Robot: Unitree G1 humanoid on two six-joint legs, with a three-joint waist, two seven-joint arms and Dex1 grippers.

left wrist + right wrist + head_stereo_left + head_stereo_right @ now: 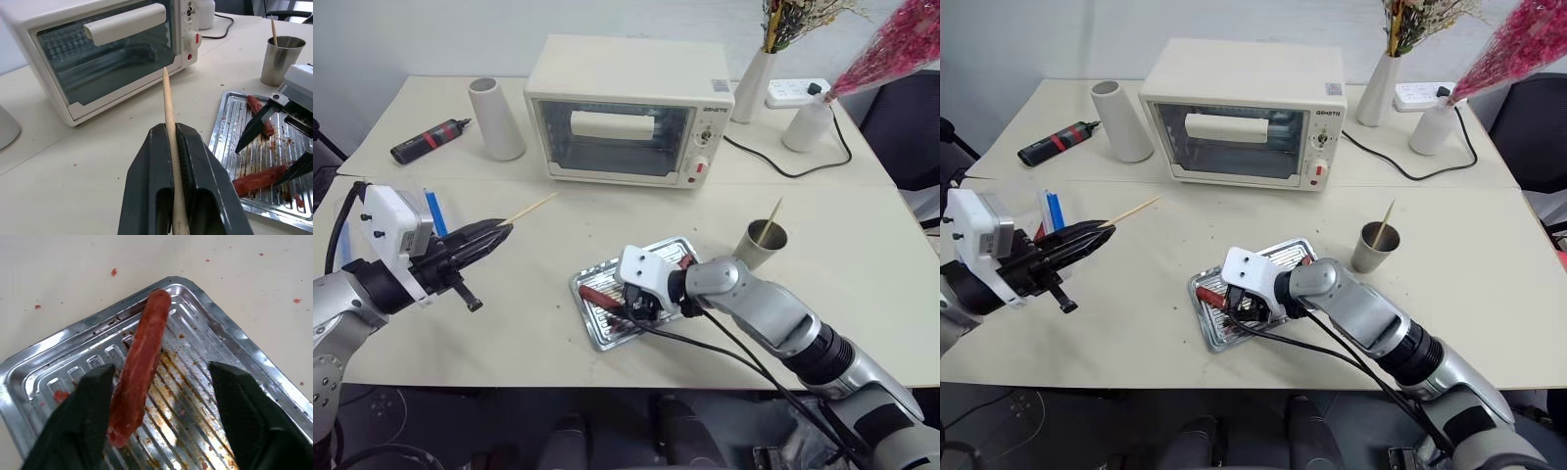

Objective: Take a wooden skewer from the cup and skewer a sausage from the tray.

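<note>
My left gripper [499, 231] is shut on a wooden skewer [533, 207], held above the table's left side with its pointed end aimed at the toaster oven. In the left wrist view the skewer [169, 110] runs out between the closed fingers. The silvery tray [597, 334] lies near the front middle. My right gripper [161, 377] hangs low over it, open, with the red-orange sausage [139, 367] between its fingers, close against one of them. A darker sausage [259, 113] lies farther along the tray. The grey cup [764, 243], right of the tray, holds another skewer [773, 211].
A cream toaster oven [626, 113] stands behind the tray, with a tall white cylinder [496, 117] and a black-and-red bottle [431, 140] to its left. Vases [752, 88], a power strip [788, 93] and a black cable [783, 168] occupy the back right.
</note>
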